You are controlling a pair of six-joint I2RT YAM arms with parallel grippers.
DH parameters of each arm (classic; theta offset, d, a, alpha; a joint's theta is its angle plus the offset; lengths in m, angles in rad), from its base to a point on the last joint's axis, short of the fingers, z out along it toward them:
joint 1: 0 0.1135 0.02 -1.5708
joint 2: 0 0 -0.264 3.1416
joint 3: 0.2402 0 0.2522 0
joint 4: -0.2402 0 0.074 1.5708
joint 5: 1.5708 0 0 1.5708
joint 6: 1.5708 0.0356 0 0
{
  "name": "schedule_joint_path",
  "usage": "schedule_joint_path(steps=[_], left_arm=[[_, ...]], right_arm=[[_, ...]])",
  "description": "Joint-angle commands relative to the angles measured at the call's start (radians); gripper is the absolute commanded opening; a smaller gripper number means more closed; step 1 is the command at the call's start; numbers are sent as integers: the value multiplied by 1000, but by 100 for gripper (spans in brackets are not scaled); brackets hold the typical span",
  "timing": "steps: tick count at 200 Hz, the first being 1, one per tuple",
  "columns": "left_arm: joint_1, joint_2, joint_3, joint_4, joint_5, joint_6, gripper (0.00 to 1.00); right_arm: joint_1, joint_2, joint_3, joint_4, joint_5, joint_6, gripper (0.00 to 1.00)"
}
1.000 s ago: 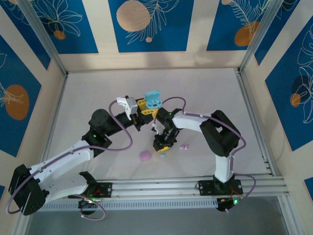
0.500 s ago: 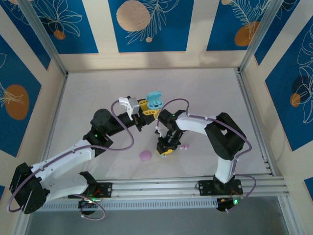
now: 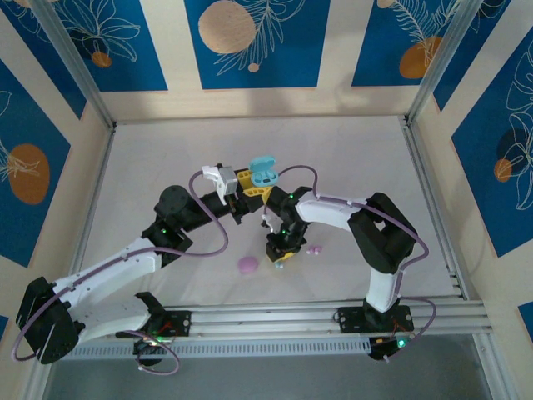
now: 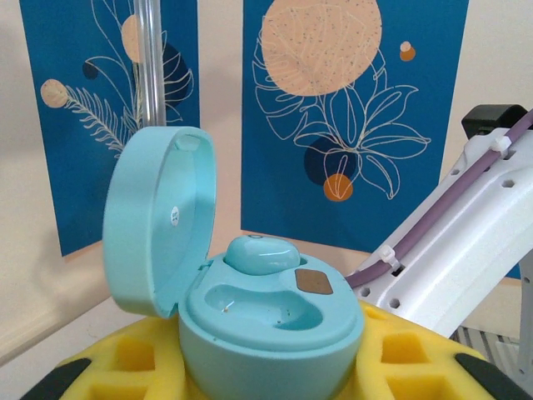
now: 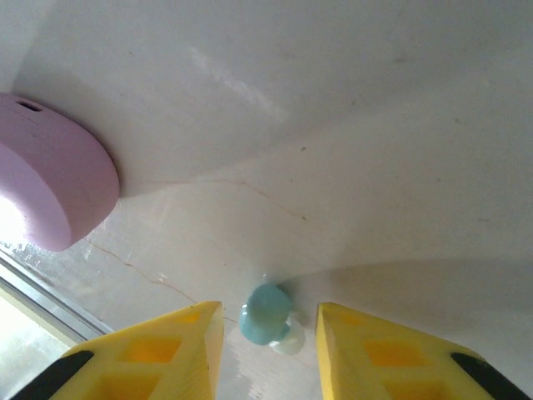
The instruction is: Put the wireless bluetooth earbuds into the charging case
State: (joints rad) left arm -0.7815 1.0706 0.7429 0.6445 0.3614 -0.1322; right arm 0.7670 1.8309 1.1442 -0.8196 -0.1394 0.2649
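My left gripper (image 3: 253,185) is shut on an open teal charging case (image 3: 264,170), held up above the table. In the left wrist view its lid (image 4: 158,221) stands up at the left. One teal earbud (image 4: 261,254) sits in the far socket, and the near socket (image 4: 266,307) is bare. My right gripper (image 3: 281,252) points down at the table and is open. A second teal earbud (image 5: 268,315) lies on the table between its yellow fingers (image 5: 171,346), with a gap on each side.
A shut pink case (image 3: 247,265) lies on the table just left of my right gripper, seen close in the right wrist view as the pink case (image 5: 50,175). Two small pink earbuds lie to the right. The metal rail (image 3: 316,312) runs along the near edge.
My right gripper has shifted slightly just above the table, over the loose teal earbud. The left gripper with the teal case has barely shifted.
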Motion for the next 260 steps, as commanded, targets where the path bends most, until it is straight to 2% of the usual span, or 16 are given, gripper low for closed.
schedule_joint_path(steps=[1, 191, 260], left_arm=[[-10, 3, 2, 49, -3, -11, 26], [-11, -14, -16, 50, -18, -8, 26], [-11, -13, -19, 54, -18, -11, 26]], right_arm=[[18, 34, 27, -35, 24, -14, 35], [133, 95, 107, -148, 161, 43, 33], [141, 108, 112, -147, 188, 60, 30]])
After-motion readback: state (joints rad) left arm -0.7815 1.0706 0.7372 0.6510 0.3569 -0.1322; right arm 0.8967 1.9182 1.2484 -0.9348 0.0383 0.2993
